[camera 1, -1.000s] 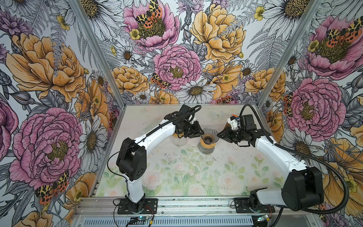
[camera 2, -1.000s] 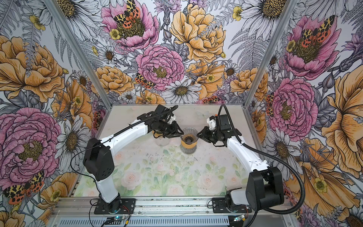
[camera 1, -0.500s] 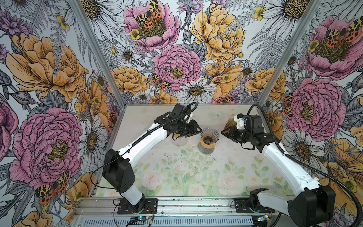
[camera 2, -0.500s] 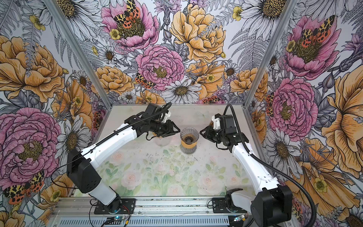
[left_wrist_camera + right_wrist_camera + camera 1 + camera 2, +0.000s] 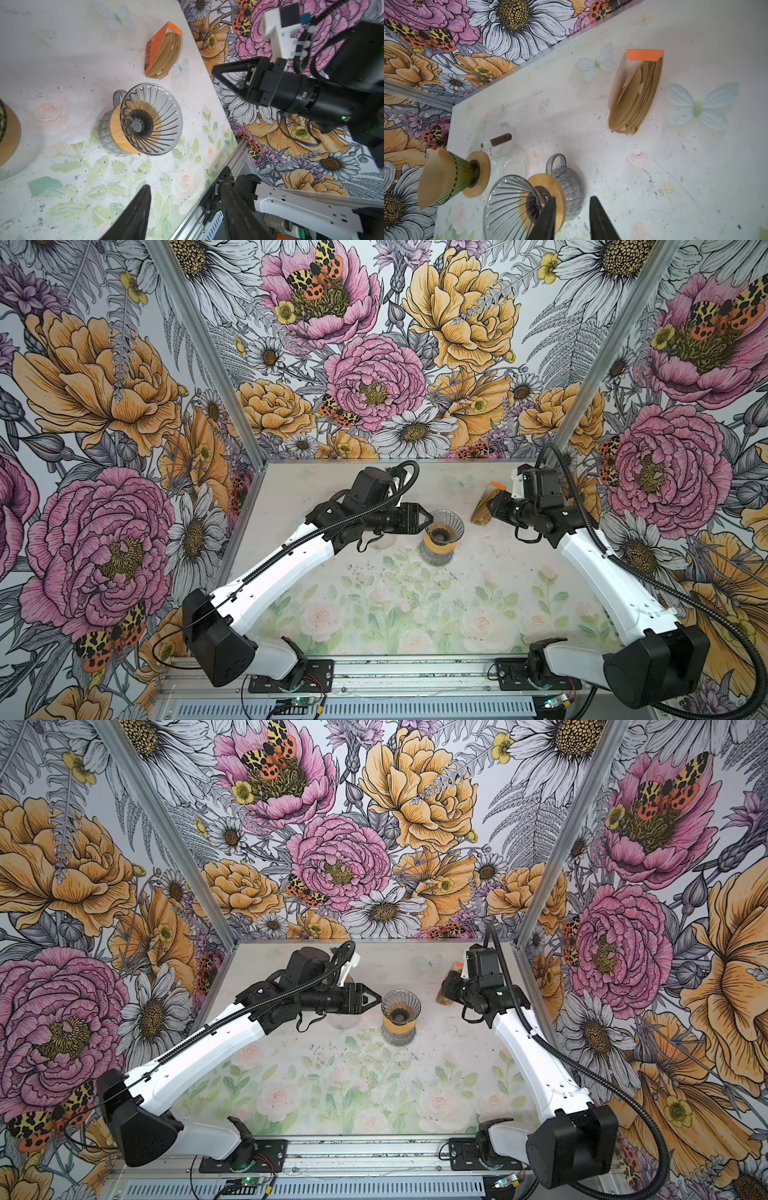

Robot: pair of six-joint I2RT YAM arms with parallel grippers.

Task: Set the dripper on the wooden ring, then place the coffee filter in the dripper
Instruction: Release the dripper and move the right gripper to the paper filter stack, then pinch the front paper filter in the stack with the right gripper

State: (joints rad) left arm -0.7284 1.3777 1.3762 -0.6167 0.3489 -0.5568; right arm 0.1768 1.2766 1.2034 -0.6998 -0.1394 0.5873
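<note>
The clear ribbed glass dripper (image 5: 444, 526) (image 5: 401, 1004) (image 5: 151, 118) (image 5: 506, 205) has a wooden collar and sits on a glass mug at mid-table, with nothing inside. Brown coffee filters (image 5: 482, 510) (image 5: 441, 996) (image 5: 164, 54) (image 5: 633, 99) stand stacked in an orange holder at the back right. My left gripper (image 5: 426, 518) (image 5: 376, 999) (image 5: 187, 199) is open and empty, its tips just left of the dripper's rim. My right gripper (image 5: 490, 506) (image 5: 446, 986) (image 5: 572, 205) hovers right beside the filter stack, open with nothing between its fingers.
A green dripper (image 5: 444, 178) with a paper filter in it sits on a glass carafe (image 5: 382, 541) under my left forearm. The back wall runs behind the filter stack. The metal frame rail (image 5: 415, 668) lines the table's front.
My right gripper has pulled back from the dripper toward the filter stack. My left gripper's jaws have widened and the gripper has risen, tips staying by the dripper's rim.
</note>
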